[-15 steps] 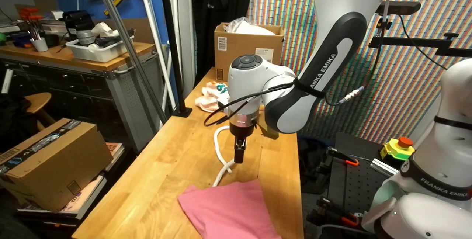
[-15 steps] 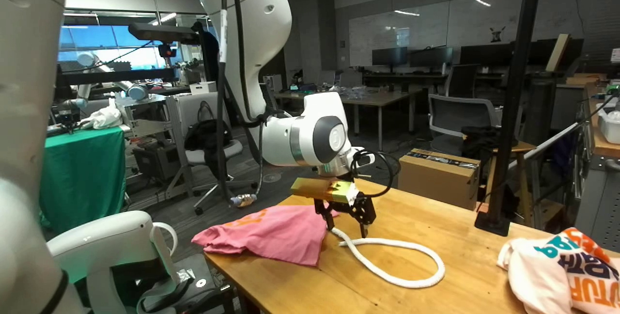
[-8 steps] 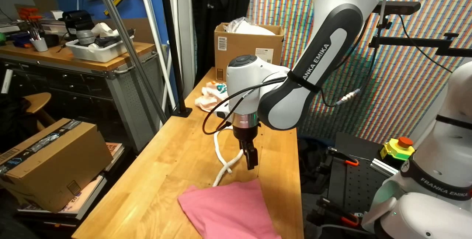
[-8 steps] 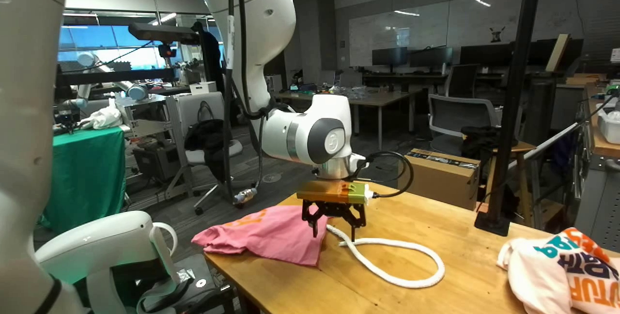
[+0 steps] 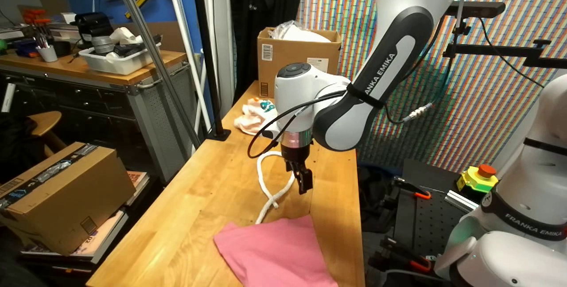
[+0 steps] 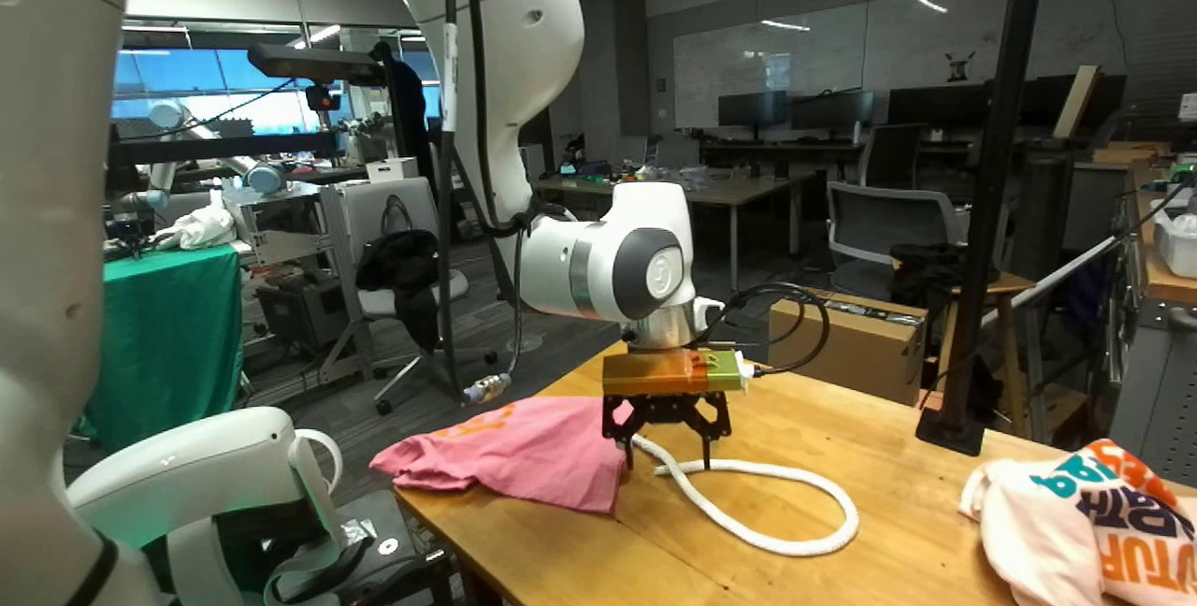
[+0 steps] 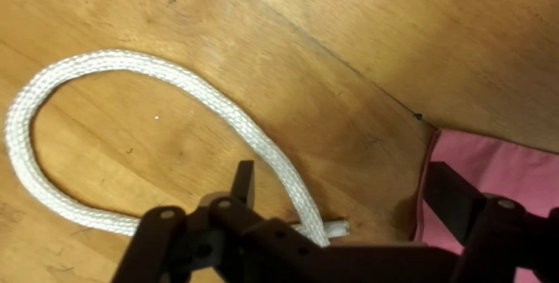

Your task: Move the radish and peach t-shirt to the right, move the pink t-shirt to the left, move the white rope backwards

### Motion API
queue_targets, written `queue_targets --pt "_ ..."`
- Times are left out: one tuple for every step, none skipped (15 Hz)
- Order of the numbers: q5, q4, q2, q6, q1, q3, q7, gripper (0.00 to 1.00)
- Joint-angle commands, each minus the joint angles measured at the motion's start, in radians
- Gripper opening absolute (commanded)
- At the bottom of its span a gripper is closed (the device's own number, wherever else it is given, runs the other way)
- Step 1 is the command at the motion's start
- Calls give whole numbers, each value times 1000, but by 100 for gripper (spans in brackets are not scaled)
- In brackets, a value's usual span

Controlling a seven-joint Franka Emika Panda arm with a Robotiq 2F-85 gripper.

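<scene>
Our Franka arm [image 5: 330,85] is white, with a black-and-grey panel [image 5: 390,72] lettered EMIKA. Black cables [image 5: 330,95] loop beside our silvery wrist ring [image 5: 297,138]; our gripper [image 6: 668,465] is black.

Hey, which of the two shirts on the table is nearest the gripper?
The pink t-shirt: its corner shows in the wrist view, close by the open gripper. The peach t-shirt lies well away, past the white rope, and out of the wrist view.

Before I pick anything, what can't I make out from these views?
Radish: not made out in any view; what hides it is unclear.
Peach t-shirt: cut off by the right edge in an exterior view; partly behind the arm in an exterior view.
White rope: partly behind the gripper in the wrist view.
Pink t-shirt: cut off by the bottom edge in an exterior view.
</scene>
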Motion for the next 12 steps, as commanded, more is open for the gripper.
queue_targets --pt "-81 5 10 88 37 -48 73 100" --pt "-95 7 16 104 41 -55 80 100" --pt "-103 9 20 113 43 -57 82 100" --pt "-107 10 24 124 45 -59 83 100" --pt "-108 12 30 130 45 -58 81 100" --pt "-98 16 37 132 39 -50 68 100" --pt "-91 18 42 132 34 -44 56 100" --pt "-86 22 48 133 30 -40 48 100" --pt "-67 27 55 125 14 -22 19 100" --pt "-58 33 63 115 6 -11 -3 100" --pt "-52 42 73 108 -3 -1 -24 100" --pt "-45 48 81 103 -11 10 -46 100"
